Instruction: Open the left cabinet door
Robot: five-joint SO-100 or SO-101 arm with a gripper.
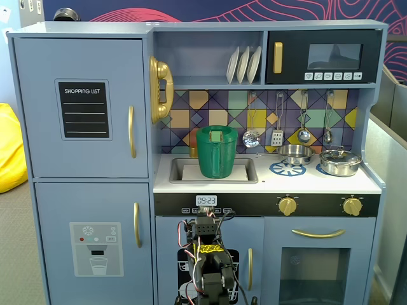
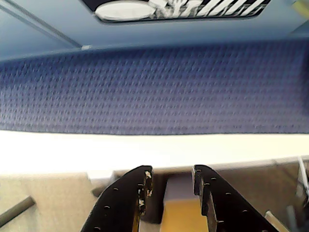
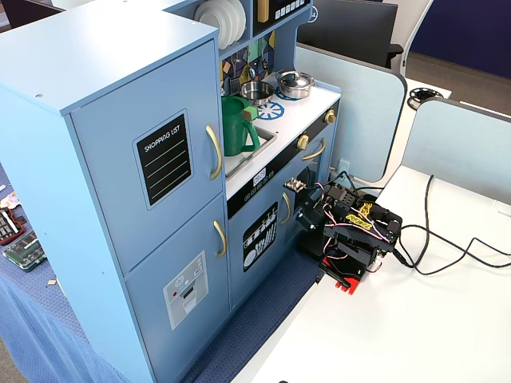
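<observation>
The left cabinet door (image 1: 38,108) is blue-grey with a black "SHOPPING LIST" panel (image 1: 83,109) and a vertical gold handle (image 1: 131,131). It is shut, in both fixed views (image 3: 112,136). My arm (image 1: 206,267) sits folded low in front of the small dishwasher-picture door (image 3: 260,237), well below and to the right of the handle (image 3: 214,152). In the wrist view my gripper (image 2: 171,171) points at the white table edge and blue carpet, its black jaws apart and empty.
The water-dispenser door (image 1: 57,210) is below the task door. A green pitcher (image 1: 216,151) stands in the sink, pots (image 1: 340,162) on the hob. The arm's base (image 3: 351,263) and cables (image 3: 447,247) lie on the white table (image 3: 431,335).
</observation>
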